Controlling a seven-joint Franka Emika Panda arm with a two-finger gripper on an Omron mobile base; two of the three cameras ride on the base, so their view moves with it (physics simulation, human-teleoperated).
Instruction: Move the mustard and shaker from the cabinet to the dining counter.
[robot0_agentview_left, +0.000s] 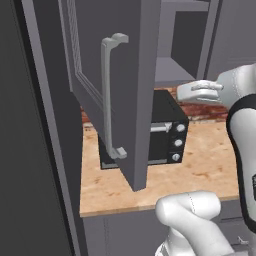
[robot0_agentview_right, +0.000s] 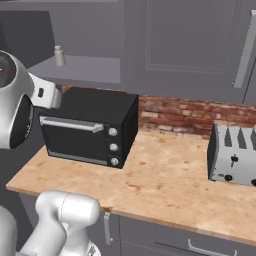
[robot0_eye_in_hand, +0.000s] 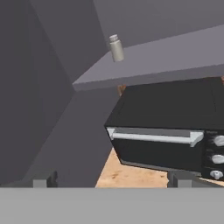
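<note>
The hand is spread wide and empty, near the open cabinet, whose shelf carries the shaker, apparently alone.

A: Where do the base views look from?
B: Behind the arm, left and right, down onto the toaster oven.
A: And the hand view?
B: Close, tilted, facing the same oven under the cabinet shelf.
</note>
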